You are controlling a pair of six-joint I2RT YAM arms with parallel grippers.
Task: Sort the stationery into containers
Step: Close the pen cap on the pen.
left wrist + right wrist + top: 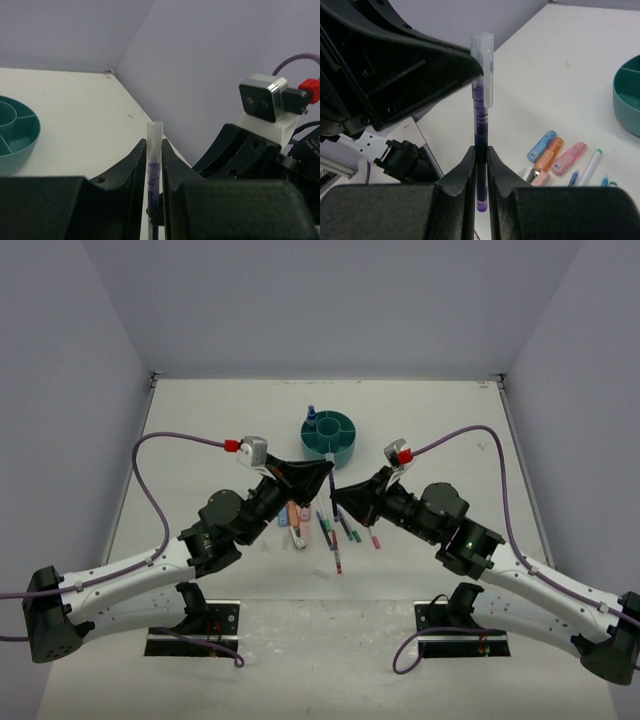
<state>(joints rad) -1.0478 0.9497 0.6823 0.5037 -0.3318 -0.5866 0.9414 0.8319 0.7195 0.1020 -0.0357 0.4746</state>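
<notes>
both arms on one purple pen (481, 115), held in the air on the near side of the teal organiser (325, 450).
from the top i only get the left gripper (325, 472) and right gripper (338, 498) tip to tip, with the pen a thin line between them. the right wrist view gives me more: right gripper pinching the pen's lower end, clear cap at the other end, dark purple ink inside, left gripper's tip at the cap. the left wrist view has its fingers close on both sides of the capped end; i can't tell if they press it or stand just off. white matte table (200, 440), pale lilac walls (330, 300). loose on the table near the arms: blue marker (541, 145), orange marker (547, 154), pink marker (568, 158), green-capped white pen (591, 165).
</notes>
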